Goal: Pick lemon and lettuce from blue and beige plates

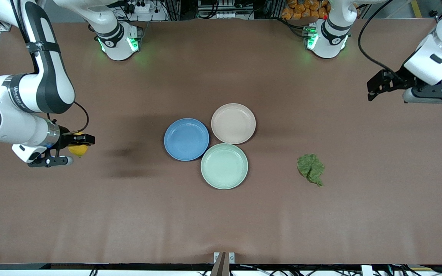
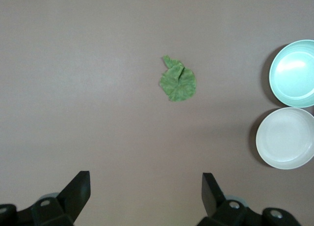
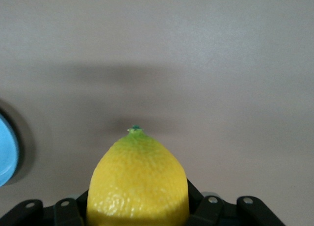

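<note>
In the front view the small yellow oval lemon (image 1: 78,149) is clamped in the right claw (image 1: 79,142) over bare brown worktop (image 1: 221,214) toward the right arm's end, well apart from the empty round matte blue plate (image 1: 186,139) and beige plate (image 1: 233,123), so its setting-down is judged next; in the left wrist view the wrinkled dark green lettuce leaf (image 2: 178,81) lies on the worktop, well apart from the left claw (image 2: 146,191), which hangs with fingers apart; in the right wrist view the lemon is seen gripped.

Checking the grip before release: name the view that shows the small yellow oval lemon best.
The right wrist view: the small yellow oval lemon fills the foreground, green-tipped, clamped in the right gripper. In the front view the lemon is small and partly covered by the fingers, over bare table. The left wrist view lacks it.
</note>
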Controlling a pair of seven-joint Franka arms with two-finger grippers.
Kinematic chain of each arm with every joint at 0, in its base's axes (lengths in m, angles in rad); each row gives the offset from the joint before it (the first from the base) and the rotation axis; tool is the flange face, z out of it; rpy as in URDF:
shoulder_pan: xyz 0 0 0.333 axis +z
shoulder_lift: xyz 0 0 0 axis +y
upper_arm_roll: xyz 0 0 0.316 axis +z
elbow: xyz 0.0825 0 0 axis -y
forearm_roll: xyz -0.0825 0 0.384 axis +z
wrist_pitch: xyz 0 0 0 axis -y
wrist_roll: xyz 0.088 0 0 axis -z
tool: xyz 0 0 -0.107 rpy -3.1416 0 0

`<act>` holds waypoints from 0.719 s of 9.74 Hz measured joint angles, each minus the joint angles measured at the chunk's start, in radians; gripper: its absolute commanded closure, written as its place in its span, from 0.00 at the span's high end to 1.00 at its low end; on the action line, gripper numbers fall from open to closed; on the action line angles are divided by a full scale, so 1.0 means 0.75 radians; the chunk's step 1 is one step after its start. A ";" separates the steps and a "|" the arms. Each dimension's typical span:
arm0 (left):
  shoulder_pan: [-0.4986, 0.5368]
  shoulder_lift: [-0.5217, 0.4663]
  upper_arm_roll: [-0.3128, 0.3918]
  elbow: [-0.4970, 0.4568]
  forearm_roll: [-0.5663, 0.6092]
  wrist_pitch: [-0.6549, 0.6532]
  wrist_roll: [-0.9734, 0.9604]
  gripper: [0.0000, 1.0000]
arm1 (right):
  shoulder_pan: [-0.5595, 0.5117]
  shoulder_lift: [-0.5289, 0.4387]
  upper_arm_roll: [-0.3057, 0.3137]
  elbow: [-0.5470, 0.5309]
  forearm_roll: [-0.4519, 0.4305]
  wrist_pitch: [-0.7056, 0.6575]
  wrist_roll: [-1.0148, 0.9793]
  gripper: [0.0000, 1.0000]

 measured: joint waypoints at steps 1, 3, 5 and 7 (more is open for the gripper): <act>-0.001 0.000 -0.002 0.025 0.000 -0.037 0.000 1.00 | -0.008 -0.022 0.000 -0.087 0.000 0.085 -0.022 0.36; -0.001 0.000 -0.003 0.057 0.000 -0.079 0.000 1.00 | -0.009 -0.042 0.001 -0.229 0.000 0.233 -0.033 0.35; -0.001 0.002 -0.003 0.067 0.000 -0.090 0.000 1.00 | -0.012 -0.044 0.001 -0.335 -0.001 0.362 -0.036 0.33; 0.000 0.002 -0.003 0.080 0.000 -0.104 0.000 1.00 | -0.030 -0.043 0.001 -0.403 -0.001 0.425 -0.037 0.33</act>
